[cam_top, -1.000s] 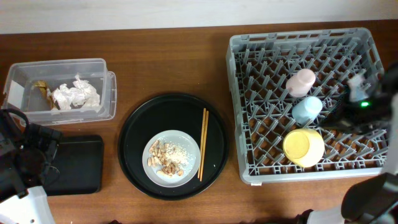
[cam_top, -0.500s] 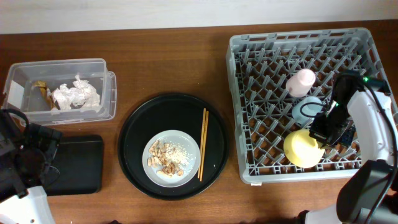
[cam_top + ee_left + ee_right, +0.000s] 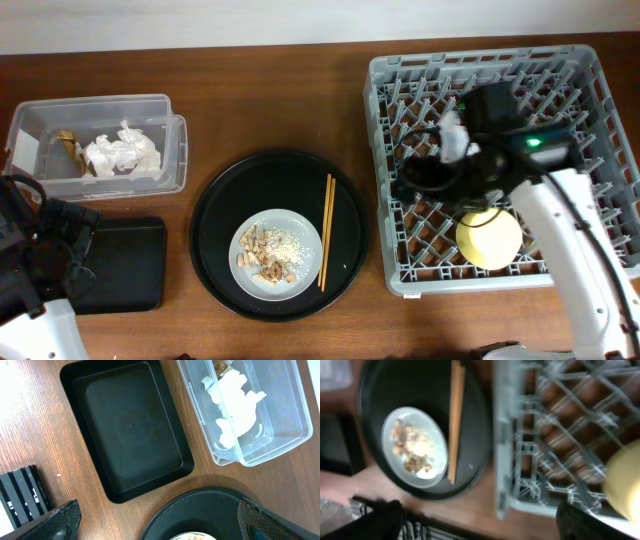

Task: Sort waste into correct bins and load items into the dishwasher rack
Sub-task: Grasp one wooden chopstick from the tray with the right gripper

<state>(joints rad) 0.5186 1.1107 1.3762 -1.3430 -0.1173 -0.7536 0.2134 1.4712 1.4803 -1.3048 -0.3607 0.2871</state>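
Observation:
The grey plate (image 3: 277,252) with peanut shells (image 3: 262,255) lies on the round black tray (image 3: 225,205), beside the chopsticks (image 3: 326,232). The yellow bowl (image 3: 488,238) sits upside down in the dishwasher rack (image 3: 590,75). My right arm stretches over the rack and hides both cups. My right gripper (image 3: 415,178) hangs open over the rack's left part, empty (image 3: 480,522). The clear box (image 3: 165,110) holds the napkin (image 3: 122,152) and the brown wrapper (image 3: 68,143). My left gripper (image 3: 165,527) is open and empty above the flat black tray (image 3: 130,440).
The left arm (image 3: 45,245) sits at the table's front left corner, partly over the flat black tray (image 3: 125,265). Bare wood runs between the round tray and the rack. The right wrist view is blurred.
My right arm has swung left from the yellow bowl across the rack and now covers the cups. The bowl stays in the rack. The left arm has not moved.

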